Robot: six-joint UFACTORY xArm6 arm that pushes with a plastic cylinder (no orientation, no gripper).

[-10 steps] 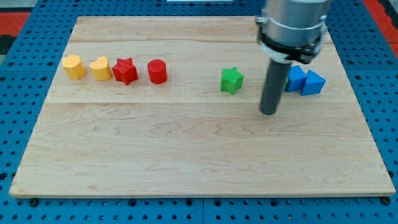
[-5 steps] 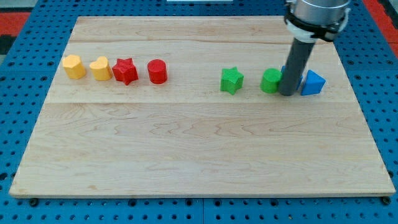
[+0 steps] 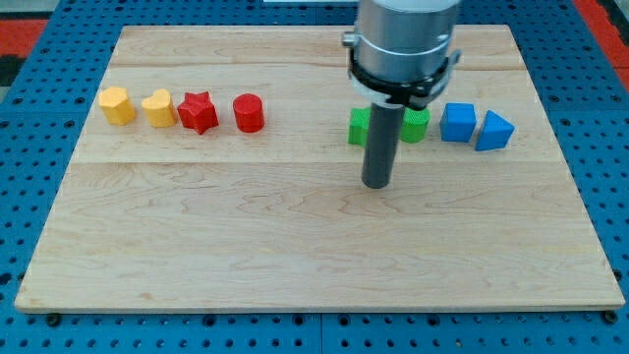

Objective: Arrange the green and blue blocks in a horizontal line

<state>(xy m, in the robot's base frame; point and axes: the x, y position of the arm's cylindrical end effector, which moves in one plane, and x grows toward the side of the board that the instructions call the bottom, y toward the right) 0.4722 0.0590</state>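
Note:
My tip rests on the board just below the two green blocks. The green star shows at the rod's left edge, partly hidden by it. A second green block shows at the rod's right edge, also partly hidden. To the right stand a blue cube and a blue triangular block, close together. The four lie roughly in one row across the view's upper right.
A row at the view's upper left holds two yellow blocks, a red star and a red cylinder. The wooden board sits on a blue pegboard.
My tip has moved left and down, from between the green block and the blue cube to below the two green blocks. The second green block now sits a little further left.

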